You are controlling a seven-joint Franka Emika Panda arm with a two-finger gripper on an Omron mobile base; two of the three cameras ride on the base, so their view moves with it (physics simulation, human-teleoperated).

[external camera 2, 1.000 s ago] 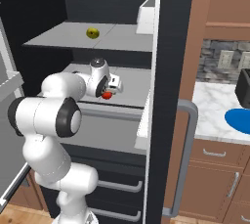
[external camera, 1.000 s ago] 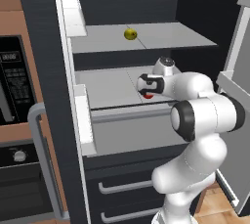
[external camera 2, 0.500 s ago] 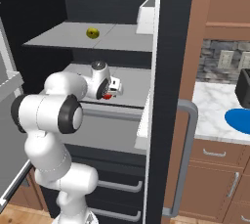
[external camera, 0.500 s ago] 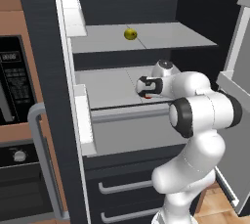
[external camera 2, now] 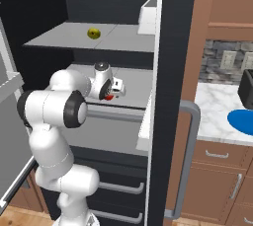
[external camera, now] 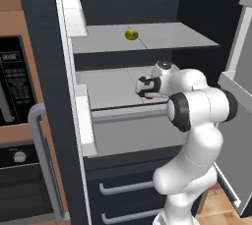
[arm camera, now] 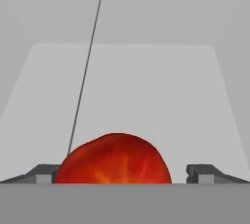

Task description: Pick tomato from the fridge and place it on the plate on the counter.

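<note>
one yellow-green ball [external camera: 131,34] sits a shelf above the tomato [arm camera: 113,159].

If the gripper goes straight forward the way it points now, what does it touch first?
Most likely the tomato: in the hand view it sits directly ahead of the gripper, between the two fingers, which stand apart on either side. Behind it lies the grey shelf of the fridge. How close is unclear.

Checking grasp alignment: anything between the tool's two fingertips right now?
Yes. In the hand view the tomato sits between the tool's fingertips, with a gap to the right one; bare grey fridge shelf beyond.
</note>
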